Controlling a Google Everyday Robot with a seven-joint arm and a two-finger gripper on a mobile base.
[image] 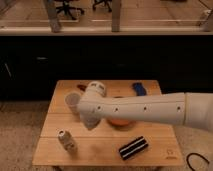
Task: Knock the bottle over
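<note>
The claw (89, 121) sits at the left end of the arm (150, 111), above the left half of the wooden worktop (105, 150). It is clenched, with anything it may hold hidden from view. The white arm reaches in from the right edge, roughly level, across the worktop's middle. The bottle (66, 141) stands upright at the near left, apart from the claw. A white cup (73, 102) stands farther back on the left. A dark striped object (133, 147) lies near right.

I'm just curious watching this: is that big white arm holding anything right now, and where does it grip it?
It cannot be told: the gripper is hidden beneath the arm's end, above the table. The bottle stands apart, untouched.
</note>
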